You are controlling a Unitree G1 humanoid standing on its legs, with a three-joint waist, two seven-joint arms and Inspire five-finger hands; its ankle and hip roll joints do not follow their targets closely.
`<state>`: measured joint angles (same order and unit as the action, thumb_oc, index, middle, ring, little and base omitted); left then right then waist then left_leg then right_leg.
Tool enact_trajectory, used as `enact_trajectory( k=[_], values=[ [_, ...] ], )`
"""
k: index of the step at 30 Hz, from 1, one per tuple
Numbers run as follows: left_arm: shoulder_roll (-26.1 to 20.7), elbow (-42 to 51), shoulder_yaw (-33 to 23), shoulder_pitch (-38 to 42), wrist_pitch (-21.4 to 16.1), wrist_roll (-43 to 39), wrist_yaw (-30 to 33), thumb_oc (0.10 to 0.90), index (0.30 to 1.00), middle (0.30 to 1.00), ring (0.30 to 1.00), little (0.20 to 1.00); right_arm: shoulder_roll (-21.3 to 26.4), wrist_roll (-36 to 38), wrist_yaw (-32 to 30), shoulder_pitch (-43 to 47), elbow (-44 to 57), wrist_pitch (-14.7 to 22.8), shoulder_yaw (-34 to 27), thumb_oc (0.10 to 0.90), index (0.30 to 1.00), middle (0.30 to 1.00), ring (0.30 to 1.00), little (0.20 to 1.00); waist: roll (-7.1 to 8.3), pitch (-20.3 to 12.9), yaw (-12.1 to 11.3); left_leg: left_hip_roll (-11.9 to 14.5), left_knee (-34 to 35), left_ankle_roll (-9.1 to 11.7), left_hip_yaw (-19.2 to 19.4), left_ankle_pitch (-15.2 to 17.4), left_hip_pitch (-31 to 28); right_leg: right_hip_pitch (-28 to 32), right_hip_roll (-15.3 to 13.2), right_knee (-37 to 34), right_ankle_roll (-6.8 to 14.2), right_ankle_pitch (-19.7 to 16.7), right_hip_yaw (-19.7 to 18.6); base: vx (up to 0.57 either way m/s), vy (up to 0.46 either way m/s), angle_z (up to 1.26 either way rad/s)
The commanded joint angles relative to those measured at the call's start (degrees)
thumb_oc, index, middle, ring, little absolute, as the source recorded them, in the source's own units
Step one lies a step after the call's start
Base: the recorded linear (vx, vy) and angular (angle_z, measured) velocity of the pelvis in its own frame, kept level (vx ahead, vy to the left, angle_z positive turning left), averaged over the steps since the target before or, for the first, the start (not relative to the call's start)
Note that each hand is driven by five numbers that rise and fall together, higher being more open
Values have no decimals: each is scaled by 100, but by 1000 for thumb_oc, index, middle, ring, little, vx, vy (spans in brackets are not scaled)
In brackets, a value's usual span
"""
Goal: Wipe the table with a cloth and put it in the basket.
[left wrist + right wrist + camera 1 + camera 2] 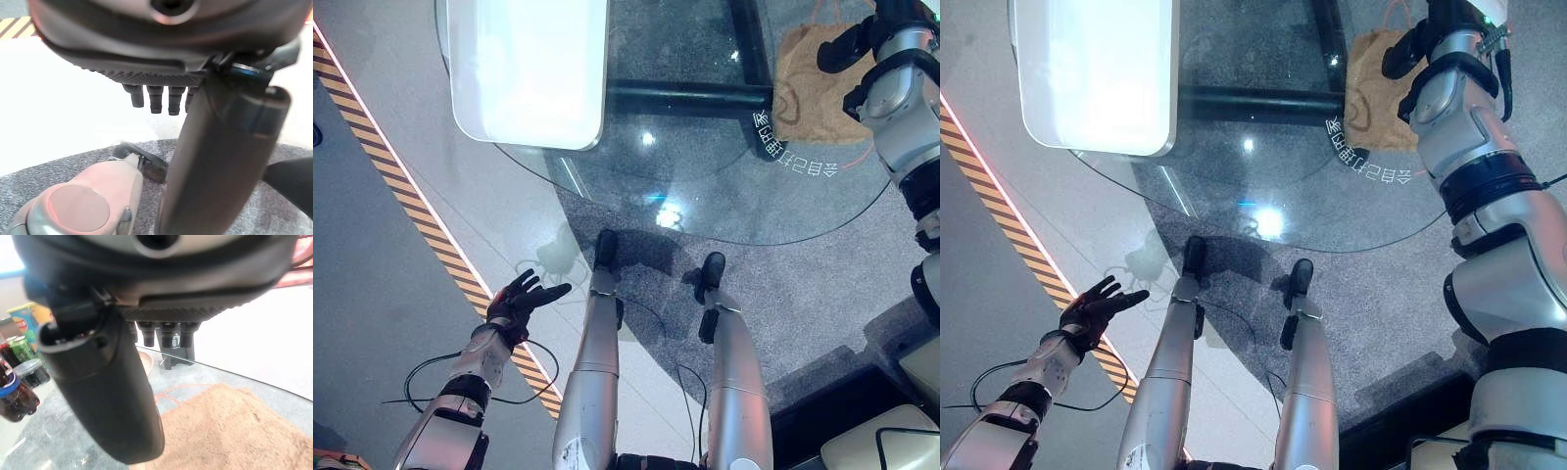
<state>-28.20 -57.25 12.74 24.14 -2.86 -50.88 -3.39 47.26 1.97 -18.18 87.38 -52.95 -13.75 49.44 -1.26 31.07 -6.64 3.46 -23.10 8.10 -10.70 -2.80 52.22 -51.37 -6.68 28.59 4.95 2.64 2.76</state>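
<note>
The left robot hand (pixel 521 299) hangs low over the pale floor (pixel 401 274) beside a yellow-and-black striped line (pixel 411 196), well clear of the table, fingers spread and straight, holding nothing. A white rounded rectangular tray-like slab (pixel 529 69) rests at the round glass table's (pixel 705 196) left edge, its far end cut off by the frame. Toward the table's right edge lies the tan-brown fuzzy cloth (pixel 1376 83), flat on the glass, partly covered by the right arm. The right robot hand (pixel 1430 34) hovers over it; its fingers look fairly straight in the wrist view, probably relaxed, and contact with the cloth cannot be made out. Blurred drink bottles and cans (pixel 19 367) stand further along the table.
</note>
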Motion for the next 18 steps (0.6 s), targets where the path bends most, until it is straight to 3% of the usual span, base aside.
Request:
enact_trajectory(
  k=[1,2,3,4,5,6,18],
  values=[
    [-291,32,12,-431,-11,35,9,800,900,900,900,900,482,-374,56,781,-1,33,283,800,900,900,900,900,-10,-128,-156,-608,50,-670,458,190,-105,283,371,-340,-333,78,623,31,-12,1],
    [-287,40,29,-439,-18,47,7,800,900,900,900,900,457,-408,156,800,-24,38,319,800,900,900,900,900,-18,-128,-165,-614,45,-670,449,185,-88,264,371,-331,-339,80,627,95,-31,1],
    [-282,40,43,-483,-15,33,-1,800,900,900,900,900,449,-396,203,773,-15,19,355,800,900,900,900,900,-15,-128,-168,-620,-24,-658,440,397,-194,353,380,-250,-314,273,580,96,-36,1],
    [-267,63,54,-504,-27,54,19,800,900,900,900,900,438,-407,257,761,-36,29,353,800,900,900,900,900,-13,-128,-178,-628,-41,-658,425,403,-181,342,378,-239,-315,277,583,0,0,0],
    [-276,73,44,-472,-28,60,21,800,900,900,900,900,447,-410,265,796,-39,24,345,800,900,900,900,900,-16,-128,-181,-631,10,-670,425,197,-56,238,370,-314,-348,87,631,0,0,0],
    [-266,66,55,-505,-26,60,21,800,900,900,900,900,435,-409,269,762,-41,24,355,800,900,900,900,900,-13,-128,-180,-630,-46,-657,422,405,-178,339,379,-236,-317,278,583,0,0,0],
    [-294,150,106,-522,30,87,7,800,900,900,900,900,426,-852,899,766,-428,-262,535,800,900,900,900,900,-63,-128,-232,-656,-69,-668,398,348,-67,213,352,-141,-348,291,620,13,-10,1]
  ],
)
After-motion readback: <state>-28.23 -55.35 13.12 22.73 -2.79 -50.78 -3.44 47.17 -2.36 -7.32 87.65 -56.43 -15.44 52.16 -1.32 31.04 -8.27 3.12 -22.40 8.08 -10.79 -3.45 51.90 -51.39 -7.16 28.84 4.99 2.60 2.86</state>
